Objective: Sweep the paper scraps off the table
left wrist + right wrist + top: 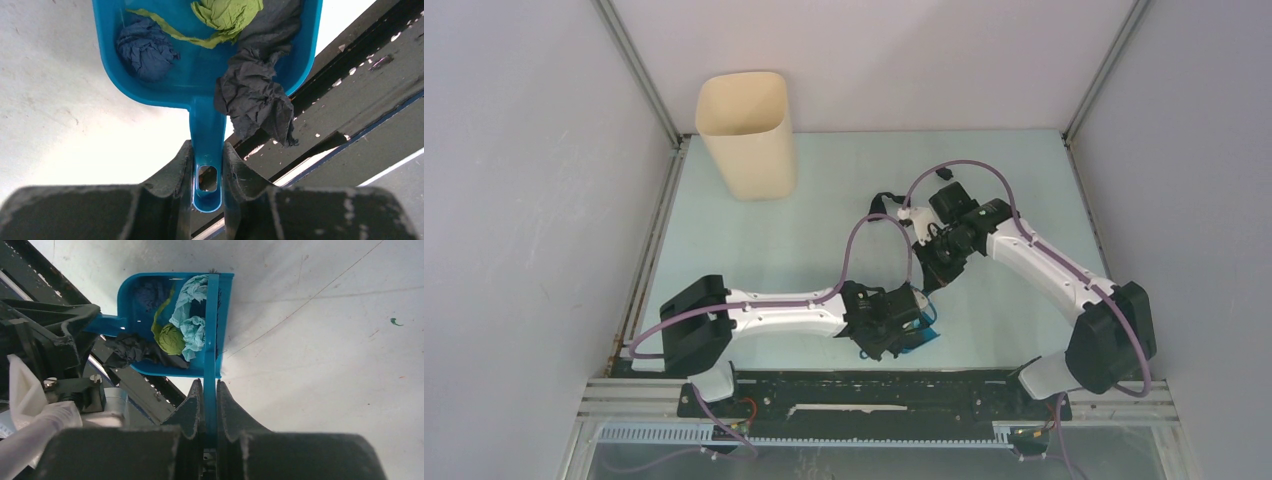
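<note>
My left gripper [207,161] is shut on the handle of the blue dustpan [200,80], low near the table's front edge [886,325]. In the pan lie paper scraps: a dark blue one [145,47], a green one [225,15] and a black one [255,95] that hangs over the pan's rim. My right gripper [210,390] is shut on the handle of the blue hand brush [212,315], whose head lies across the pan's mouth. The right wrist view also shows a light blue scrap [192,320] inside the dustpan [132,305]. The right gripper [939,262] sits just behind the dustpan [922,335].
A beige bin [746,135] stands at the back left of the pale table [1024,180]. A black rail [874,390] runs along the near edge, right beside the dustpan. A tiny green speck [395,321] lies on the table, right of the brush.
</note>
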Available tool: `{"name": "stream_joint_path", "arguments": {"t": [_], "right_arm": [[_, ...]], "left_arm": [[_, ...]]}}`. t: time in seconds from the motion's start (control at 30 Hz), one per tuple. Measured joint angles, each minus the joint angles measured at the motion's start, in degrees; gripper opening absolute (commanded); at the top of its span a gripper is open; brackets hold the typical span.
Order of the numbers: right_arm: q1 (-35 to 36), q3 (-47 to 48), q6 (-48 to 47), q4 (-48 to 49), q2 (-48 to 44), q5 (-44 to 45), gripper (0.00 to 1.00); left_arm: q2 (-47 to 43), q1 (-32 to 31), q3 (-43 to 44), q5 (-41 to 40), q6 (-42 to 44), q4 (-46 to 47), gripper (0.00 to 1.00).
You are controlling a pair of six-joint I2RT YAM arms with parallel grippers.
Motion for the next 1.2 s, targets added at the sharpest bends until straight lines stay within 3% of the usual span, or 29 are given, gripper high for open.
{"name": "stream_joint_path", "arguments": {"t": [0.2, 0.4, 0.8, 1.07, 1.2], "right_arm": [[-0.39, 0.02, -0.07, -0.57, -1.75, 0.42, 0.0], [-0.39, 1.01, -0.55, -0.96, -2.97, 5.6, 0.0], [-2.16, 7.15, -1.97, -4.15, -2.99, 12.44, 0.0], [-21.68, 7.19, -1.95, -4.59, -9.33, 5.18, 0.0], [-32.17, -0.35, -0.79, -1.7, -17.11, -2.89, 0.0]], "left_arm": [[-0.07, -0.04, -2.4, -0.92, 0.46, 5.27, 0.02], [-1.38, -0.46, -10.82, -2.62, 0.98, 14.99, 0.02], [-4.04, -1.51, -16.96, -5.68, 0.9, 27.08, 0.02], [-8.39, -3.3, -14.36, -8.26, -2.73, 22.73, 0.02], [-9.7, -3.93, -10.84, -9.4, -3.72, 19.96, 0.01]]}}
